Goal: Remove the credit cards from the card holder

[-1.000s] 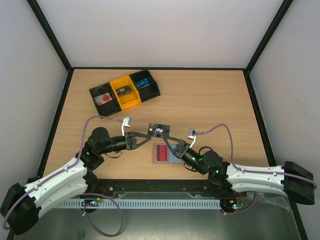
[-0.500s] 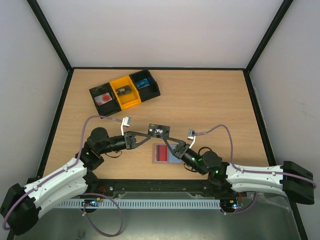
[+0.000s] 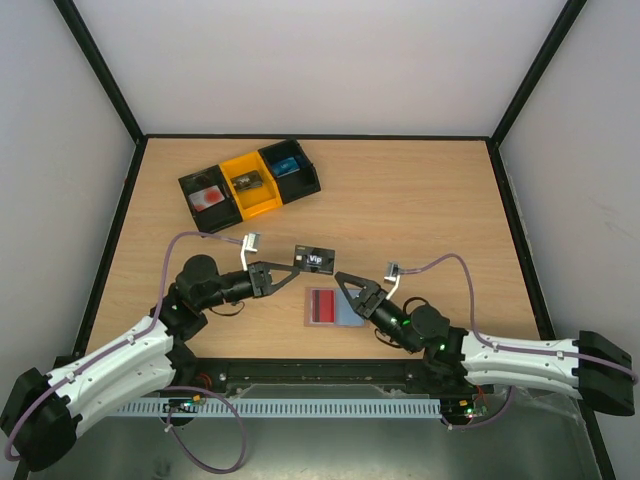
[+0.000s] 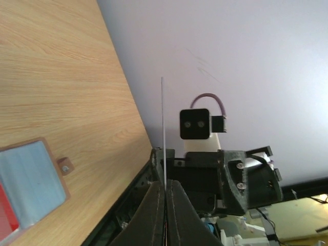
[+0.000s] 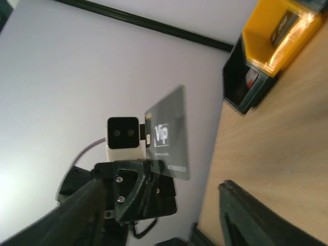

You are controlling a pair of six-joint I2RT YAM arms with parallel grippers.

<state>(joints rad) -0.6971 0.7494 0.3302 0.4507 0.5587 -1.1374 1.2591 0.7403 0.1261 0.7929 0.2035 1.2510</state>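
Open card holder [image 3: 335,308] lay at lower centre, just below left claw [image 3: 297,264] pinching a dark card [image 3: 314,259]; right claw [image 3: 355,283] gaped empty beside it.

White ribbed arm shells [image 3: 110,360] on black joints and bases; purple cables [image 3: 205,234] looping to small white cameras [image 5: 123,134] with twin dark lenses; green indicator lights [image 3: 400,321] on the joints; silver screws [image 4: 240,165] in black brackets.

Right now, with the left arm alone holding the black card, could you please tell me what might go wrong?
The left jaws pinch the black card at one edge only, in mid-air; it could twist or slip out. The open card holder holds a red card and nothing pins it, so pulling that card may drag the holder.
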